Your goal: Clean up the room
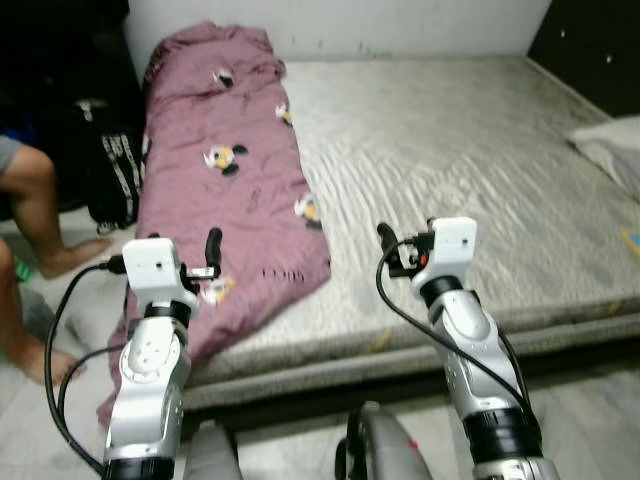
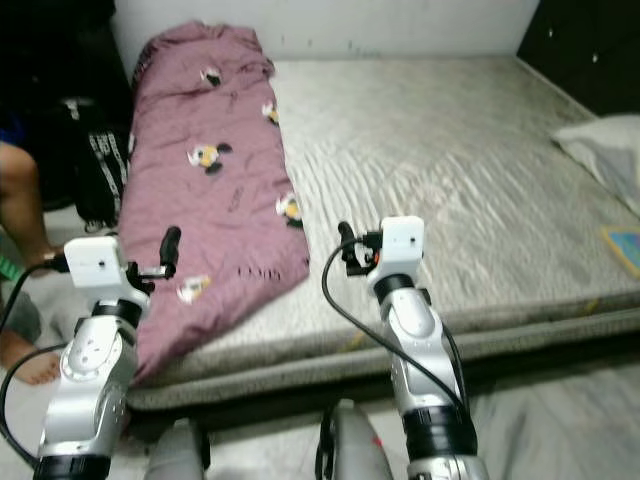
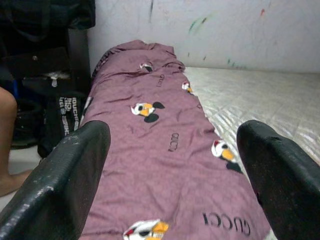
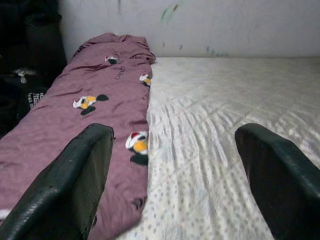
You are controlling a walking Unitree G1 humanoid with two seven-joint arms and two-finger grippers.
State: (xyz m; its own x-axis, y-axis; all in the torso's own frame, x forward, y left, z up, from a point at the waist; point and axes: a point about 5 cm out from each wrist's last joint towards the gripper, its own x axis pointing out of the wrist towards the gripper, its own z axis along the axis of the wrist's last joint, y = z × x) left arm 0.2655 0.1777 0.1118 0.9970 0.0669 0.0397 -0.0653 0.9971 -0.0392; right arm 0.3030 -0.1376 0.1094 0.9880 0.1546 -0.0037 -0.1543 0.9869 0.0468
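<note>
Purple blanket (image 1: pixel 230 190) lies along mattress (image 1: pixel 470 160) left side, near corner hanging over edge. Left gripper (image 1: pixel 212 252) over that corner, right gripper (image 1: pixel 388 245) beside blanket; both spread, empty. We judge risk: shallow pinch lets fabric slip.

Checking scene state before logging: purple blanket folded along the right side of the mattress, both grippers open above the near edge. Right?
Not quite: the purple blanket lies along the left side of the mattress, as the left eye view shows. The rest holds: left gripper and right gripper are open above the near edge.
</note>
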